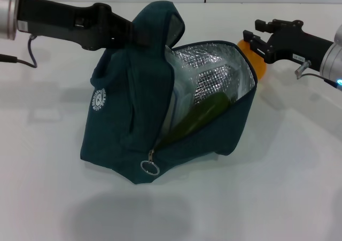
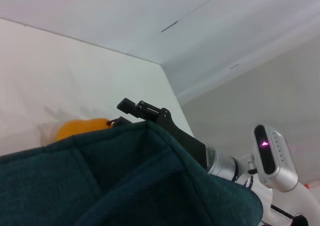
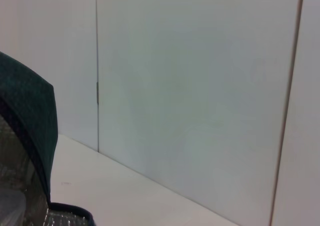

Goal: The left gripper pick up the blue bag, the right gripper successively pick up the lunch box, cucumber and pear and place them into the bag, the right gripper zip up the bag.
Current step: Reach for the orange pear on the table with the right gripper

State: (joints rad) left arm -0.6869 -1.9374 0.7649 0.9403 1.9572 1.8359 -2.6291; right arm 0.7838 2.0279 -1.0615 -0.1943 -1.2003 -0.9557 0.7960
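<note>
The blue bag [image 1: 133,118] hangs over the table, mouth open toward the right and foil lining showing. My left gripper [image 1: 136,35] is shut on its top handle. Inside lies the cucumber [image 1: 206,113], with a clear edge of the lunch box [image 1: 172,113] behind it. Just behind the bag's right rim is the orange pear [image 1: 259,62], with my right gripper [image 1: 254,38] closing on its upper part. The left wrist view shows bag fabric [image 2: 125,181], the pear [image 2: 80,129] and the right gripper [image 2: 122,113] beyond. The bag's rim [image 3: 35,116] edges the right wrist view.
The zip pull ring [image 1: 150,167] dangles at the bag's lower front corner, and a white round logo [image 1: 98,99] faces left. White tabletop [image 1: 278,187] spreads in front and to the right. A wall stands behind the table.
</note>
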